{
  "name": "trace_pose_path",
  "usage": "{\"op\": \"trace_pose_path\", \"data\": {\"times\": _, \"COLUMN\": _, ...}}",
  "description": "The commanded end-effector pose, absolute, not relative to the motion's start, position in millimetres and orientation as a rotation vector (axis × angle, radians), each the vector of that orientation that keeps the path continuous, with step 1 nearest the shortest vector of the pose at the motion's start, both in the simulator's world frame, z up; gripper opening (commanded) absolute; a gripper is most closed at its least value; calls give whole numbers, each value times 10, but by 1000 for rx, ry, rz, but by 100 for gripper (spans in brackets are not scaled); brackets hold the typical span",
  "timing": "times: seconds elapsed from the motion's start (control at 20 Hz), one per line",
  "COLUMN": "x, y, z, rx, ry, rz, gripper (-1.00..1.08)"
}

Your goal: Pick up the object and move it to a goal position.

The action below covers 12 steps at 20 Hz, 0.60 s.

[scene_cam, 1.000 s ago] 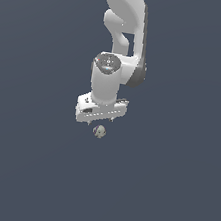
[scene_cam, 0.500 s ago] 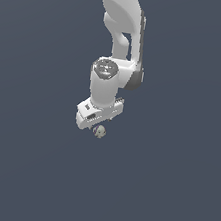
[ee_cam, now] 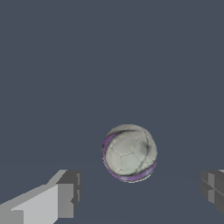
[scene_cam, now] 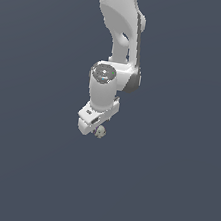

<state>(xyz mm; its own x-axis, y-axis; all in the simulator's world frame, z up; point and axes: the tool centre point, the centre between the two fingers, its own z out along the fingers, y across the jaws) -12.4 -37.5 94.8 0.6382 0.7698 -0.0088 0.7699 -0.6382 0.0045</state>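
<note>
The object (ee_cam: pixel 130 152) is a small beige-grey ball with darker patches and a purple band. It lies on the dark grey floor. In the wrist view it sits between and a little ahead of my two fingertips, touching neither. My gripper (ee_cam: pixel 140 192) is open, with one finger (ee_cam: pixel 65 197) on one side and the other finger (ee_cam: pixel 214 188) far off on the opposite side. In the exterior view the white gripper (scene_cam: pixel 94 127) hangs right over the object (scene_cam: pixel 100 131), hiding part of it.
A plain dark grey floor (scene_cam: pixel 170 193) fills both views. The white arm (scene_cam: pixel 118 27) reaches down from the top of the exterior view.
The gripper has come down closer to the object and drifted slightly toward the exterior view's left. The object has stayed where it was.
</note>
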Motion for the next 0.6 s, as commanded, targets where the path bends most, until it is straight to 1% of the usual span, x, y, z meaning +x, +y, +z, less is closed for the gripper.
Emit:
{"op": "trace_pose_path", "data": {"times": 0.0, "x": -125, "y": -374, "z": 919, "rx": 2808, "ry": 1398, "rz": -6, "gripper": 100}}
{"op": "trace_pose_path", "data": {"times": 0.55, "x": -129, "y": -372, "z": 866, "rx": 2753, "ry": 1513, "rz": 0, "gripper": 100}}
